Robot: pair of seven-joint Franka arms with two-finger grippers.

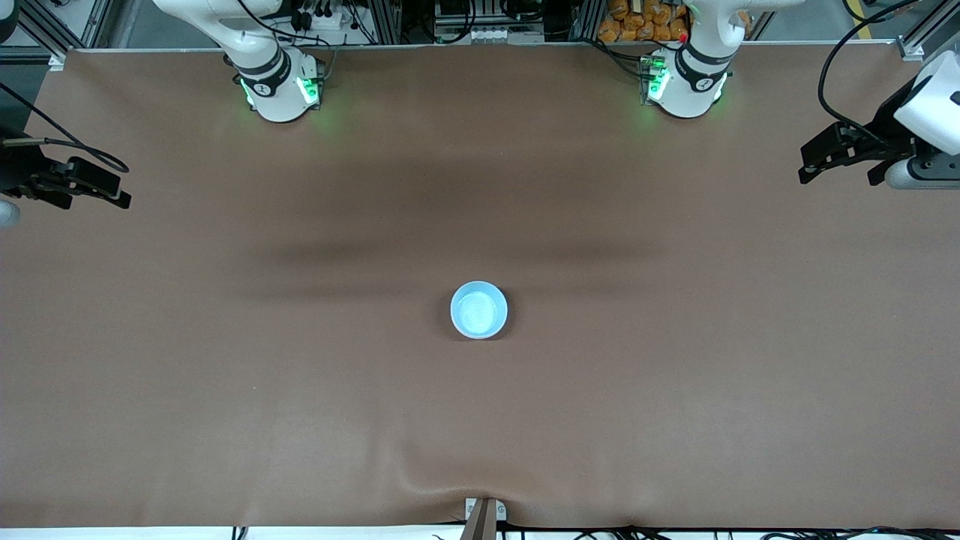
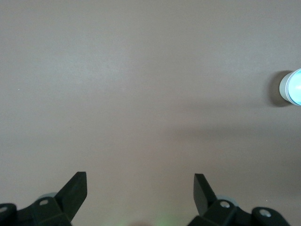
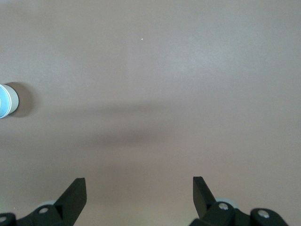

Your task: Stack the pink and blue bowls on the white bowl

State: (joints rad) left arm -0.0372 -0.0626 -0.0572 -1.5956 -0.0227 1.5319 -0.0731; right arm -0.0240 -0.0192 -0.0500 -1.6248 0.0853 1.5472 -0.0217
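A light blue bowl stands upright in the middle of the brown table. In the wrist views the blue bowl shows a pale whitish outer wall under its blue rim; I cannot tell whether that wall is the white bowl. The pink bowl is hidden or out of view. My left gripper hangs open and empty over the left arm's end of the table. My right gripper hangs open and empty over the right arm's end. Both are well away from the bowl.
A brown cloth covers the whole table, with a wrinkle at the edge nearest the camera beside a small bracket. The arm bases stand along the edge farthest from the camera.
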